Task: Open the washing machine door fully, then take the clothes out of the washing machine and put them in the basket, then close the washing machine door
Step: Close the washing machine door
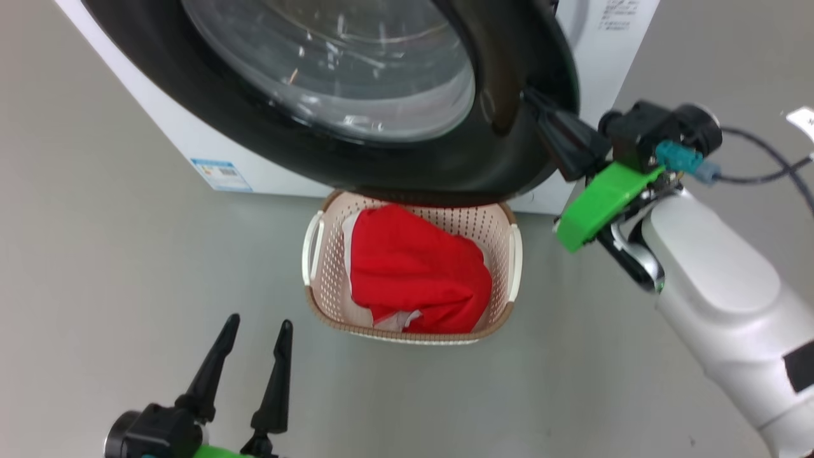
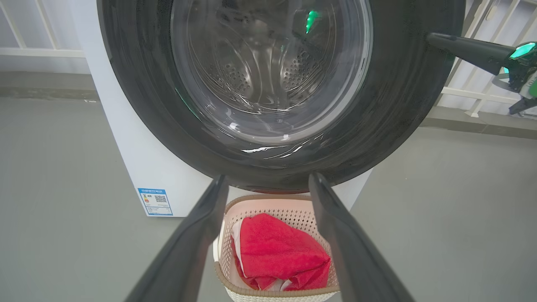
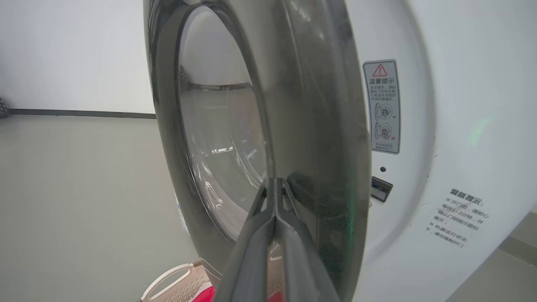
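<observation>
Clothes (image 1: 413, 267) lie in the basket (image 1: 327, 273), in the middle of the head view. They are bright red and bunched up. A bit of white cloth peeks out at the left side and at the bottom. The basket sits on the grey floor (image 1: 127, 286), right in front of the washing machine (image 1: 601, 63). Its far end is tucked under the washing machine door (image 1: 407, 168).

The door takes up the top of the head view. It has a wide, shiny black rim and a big clear glass window (image 1: 331, 63) in the middle. In the right wrist view the door stands a little way off the white front of the machine, so it is not shut all the way. A small dark latch slot (image 3: 381, 188) shows on the white front just beside the door's edge. A warning sticker (image 3: 381, 107) is above it. In the left wrist view the steel drum (image 2: 260, 71) with its little holes shows through the glass.

The right gripper (image 1: 537, 105) is at the upper right of the head view. Its two fingers are pressed together with nothing between them. Their tips touch the black rim on the right side of the door.

The left gripper (image 1: 260, 319) is at the lower left of the head view, near the basket but apart from it. Its two fingers are spread wide and hold nothing. A blue label (image 1: 221, 175) sits low on the machine's front, to the left of the basket.
</observation>
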Robot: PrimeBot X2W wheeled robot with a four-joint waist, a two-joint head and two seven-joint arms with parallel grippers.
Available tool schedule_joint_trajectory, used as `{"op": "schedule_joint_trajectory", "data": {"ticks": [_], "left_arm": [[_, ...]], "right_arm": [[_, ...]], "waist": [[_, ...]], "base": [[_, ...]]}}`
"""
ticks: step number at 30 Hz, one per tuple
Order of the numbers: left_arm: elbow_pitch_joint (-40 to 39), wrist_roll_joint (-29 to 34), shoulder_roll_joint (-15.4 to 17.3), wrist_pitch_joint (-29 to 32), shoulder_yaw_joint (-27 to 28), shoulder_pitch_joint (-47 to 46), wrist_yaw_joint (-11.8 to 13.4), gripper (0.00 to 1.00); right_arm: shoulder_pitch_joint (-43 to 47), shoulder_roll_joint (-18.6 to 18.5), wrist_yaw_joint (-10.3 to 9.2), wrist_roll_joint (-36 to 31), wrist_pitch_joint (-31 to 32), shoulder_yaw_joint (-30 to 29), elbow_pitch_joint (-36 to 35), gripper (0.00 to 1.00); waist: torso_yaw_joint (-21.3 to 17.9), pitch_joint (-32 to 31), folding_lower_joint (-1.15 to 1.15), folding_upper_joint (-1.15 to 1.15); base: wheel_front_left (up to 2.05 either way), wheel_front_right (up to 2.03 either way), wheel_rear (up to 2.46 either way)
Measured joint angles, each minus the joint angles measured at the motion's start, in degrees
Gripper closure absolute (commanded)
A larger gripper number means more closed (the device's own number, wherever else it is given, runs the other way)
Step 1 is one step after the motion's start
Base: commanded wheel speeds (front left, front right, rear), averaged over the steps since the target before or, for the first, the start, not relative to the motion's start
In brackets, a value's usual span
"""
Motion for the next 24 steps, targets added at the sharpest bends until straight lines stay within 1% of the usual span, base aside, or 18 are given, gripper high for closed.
{"op": "schedule_joint_trajectory", "data": {"ticks": [5,7,10,12,16,19,21,24], "left_arm": [[0.29,-0.05,-0.11,0.0,-1.07,-2.18,0.1,0.0],[0.41,-0.05,-0.12,0.0,-1.51,-2.93,0.16,0.0],[0.83,-0.05,-0.15,0.0,-2.14,-3.75,0.16,0.0],[0.85,-0.05,-0.19,0.0,-2.47,-4.38,0.16,0.0],[0.93,-0.05,-0.23,0.0,-3.25,-5.76,0.16,0.0],[1.19,-0.04,-0.3,0.0,-4.02,-6.48,0.15,0.0],[1.36,-0.04,-0.31,0.0,-4.14,-6.6,0.16,0.0],[1.9,-0.05,-0.32,0.0,-4.2,-7.11,0.16,0.0]], "right_arm": [[-6.25,-0.47,0.26,1.74,0.0,2.98,3.96,1.0],[-8.82,-0.52,0.26,2.29,0.0,3.31,5.72,1.0],[-12.37,-0.37,0.26,5.34,0.0,3.55,8.78,1.0],[-14.78,-0.34,0.26,6.03,0.0,4.09,11.17,1.0],[-19.03,0.7,0.33,9.24,0.0,4.11,14.72,1.0],[-20.85,1.77,0.85,9.06,0.0,3.12,15.9,1.0],[-20.94,2.53,1.34,6.56,0.0,0.96,15.73,1.0],[-20.63,3.72,1.33,2.45,0.01,-1.71,15.63,1.0]], "waist": [[0.36,2.81,0.0,0.0],[0.46,3.83,0.0,0.0],[0.56,5.26,0.0,0.0],[0.64,6.19,0.0,0.0],[0.79,8.05,0.0,0.0],[0.91,9.19,0.0,0.0],[0.97,9.72,0.0,0.0],[1.03,9.75,0.0,0.0]], "base": [[0.0,0.0,0.0],[0.0,0.0,0.0],[0.0,0.0,0.0],[0.0,0.0,0.0],[0.0,0.0,0.0],[0.0,0.0,0.0],[0.0,0.0,0.0],[0.0,0.0,0.0]]}}
